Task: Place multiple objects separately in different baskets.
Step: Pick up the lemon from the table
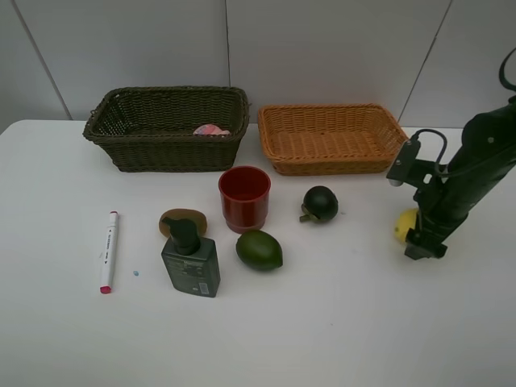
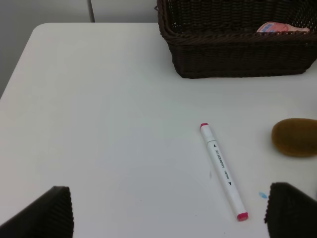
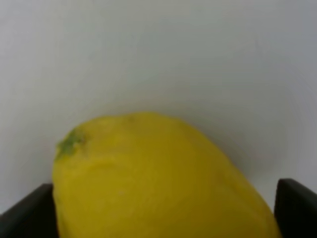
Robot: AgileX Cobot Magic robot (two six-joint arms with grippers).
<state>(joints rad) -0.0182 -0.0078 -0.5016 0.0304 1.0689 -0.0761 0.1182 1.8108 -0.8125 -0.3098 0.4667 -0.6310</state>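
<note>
A yellow lemon (image 1: pixel 404 225) lies on the white table at the right. My right gripper (image 1: pixel 419 244) is lowered over it. In the right wrist view the lemon (image 3: pixel 158 178) fills the gap between the two dark fingertips (image 3: pixel 25 215), and the jaws stand wide on either side of it. My left gripper (image 2: pixel 168 213) is open above the table near the white marker (image 2: pixel 223 171), holding nothing. The pink bottle (image 1: pixel 211 130) lies in the dark basket (image 1: pixel 161 149). The orange basket (image 1: pixel 330 153) holds nothing that I can see.
In front of the baskets stand a red cup (image 1: pixel 244 197), a dark round fruit (image 1: pixel 320 202), a green avocado (image 1: pixel 259 250), a dark green pump bottle (image 1: pixel 190 260), a brown kiwi (image 1: pixel 182 219) and the marker (image 1: pixel 108 251). A grey wall runs behind the table.
</note>
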